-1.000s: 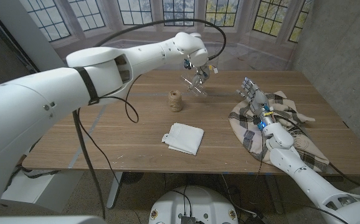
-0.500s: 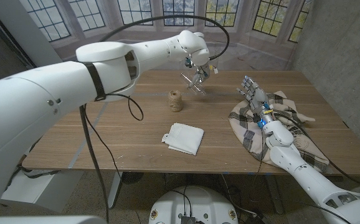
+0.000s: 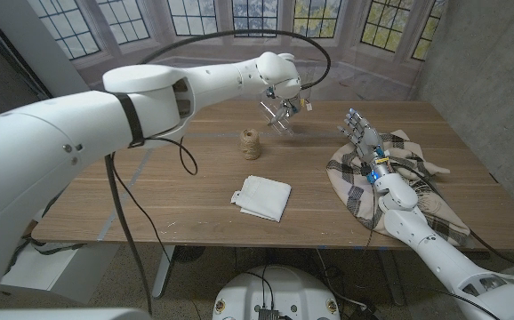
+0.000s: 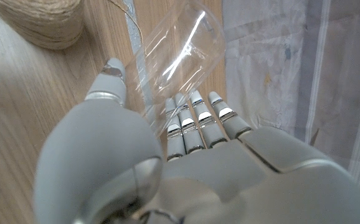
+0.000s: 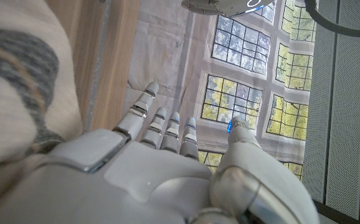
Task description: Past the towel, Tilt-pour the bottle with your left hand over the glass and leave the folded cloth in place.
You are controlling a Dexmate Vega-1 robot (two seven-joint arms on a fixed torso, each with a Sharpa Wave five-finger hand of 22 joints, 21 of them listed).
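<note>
Wooden table [image 3: 150, 191], far side: left hand [image 3: 281, 100] gripping clear plastic bottle [image 4: 180, 53], long axis tilted; glass unseen. Right hand [image 3: 357, 132] fingers spread, empty, on plaid towel [image 3: 417, 191].

Soft even daylight, faint shadows, glare streaks on the clear bottle [image 4: 180, 53], blurred wrist close-ups.

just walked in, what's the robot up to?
The left hand holds a clear bottle tilted in the air over the table's far side, past the twine spool. I can't make out a glass. The right hand waits open over the plaid towel. The folded white cloth lies near the front.
</note>
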